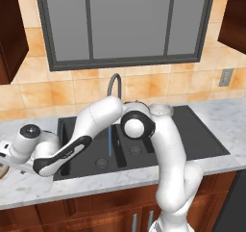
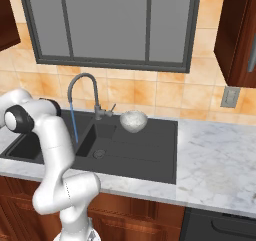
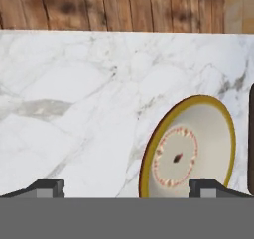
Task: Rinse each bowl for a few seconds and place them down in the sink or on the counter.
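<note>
Bowl (image 3: 191, 151), shallow, tan-rimmed, pale inside: lying on the marble counter (image 3: 74, 109) left of the sink (image 1: 202, 135). Judged rigid, light, glazed and slippery, breakable. Gripper (image 3: 129, 188) is held above it with jaws apart, nothing grasped. Rim is recommended as hold point.

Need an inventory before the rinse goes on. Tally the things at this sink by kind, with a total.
Bowls: 2, a speckled bowl on the sink's back edge, a tan-rimmed bowl on the counter
Taps: 1, the tap, water running
Sinks: 1
Grippers: 1, the gripper, open
Total: 5
</note>
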